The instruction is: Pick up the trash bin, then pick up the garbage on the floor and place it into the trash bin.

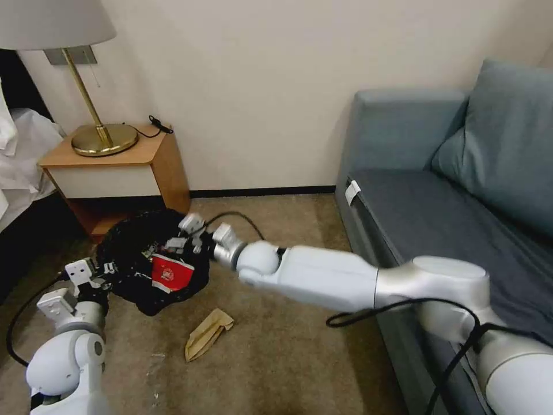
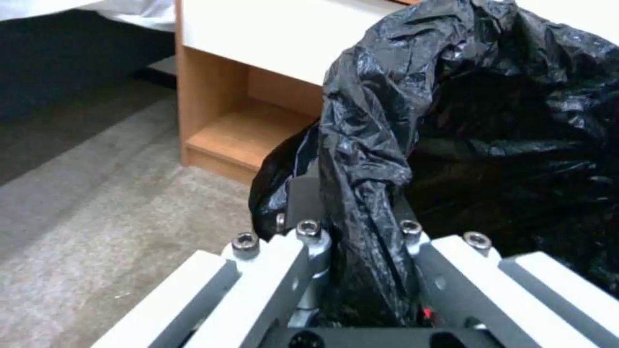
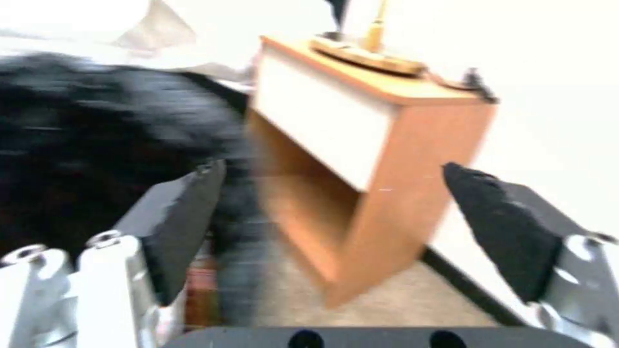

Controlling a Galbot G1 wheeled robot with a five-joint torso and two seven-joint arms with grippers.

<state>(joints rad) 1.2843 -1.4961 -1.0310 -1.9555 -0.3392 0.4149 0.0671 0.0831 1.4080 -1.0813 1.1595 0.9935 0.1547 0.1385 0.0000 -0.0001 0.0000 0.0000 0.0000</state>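
**Bin held at the rim, cup inside, paper bag waiting on the carpet**

At the left of the head view, the left gripper [image 1: 99, 275] holds the trash bin [image 1: 129, 242] by its near rim. The left wrist view shows how: the fingers are pressed together on a gathered fold of the black bag [image 2: 367, 159] at the rim, which runs up between them. The bin sits low, just in front of the bedside table [image 1: 118, 173], its mouth facing the robot. Since the hold looks to be largely on the liner, I judge that the arm should keep steady so the plastic does not slide through.

Moving right, the crushed red-and-white paper cup [image 1: 169, 272] lies inside the bin's mouth. Above the far edge of the mouth hovers the right gripper [image 1: 199, 230], its jaws spread wide and nothing between them, as the right wrist view confirms, with dark pads [image 3: 187, 217] well apart. That reads as the moment just after a drop, so the clean way on is to lift straight up and clear of the liner before swinging away, lest a finger catch the plastic.

Further right and nearer the robot, the crumpled tan paper bag [image 1: 207, 333] lies on the carpet [image 1: 276, 357], near the bin but apart from it. It lies flat, so a low approach across its narrow width should grip best. A sofa [image 1: 438, 219] fills the right side.
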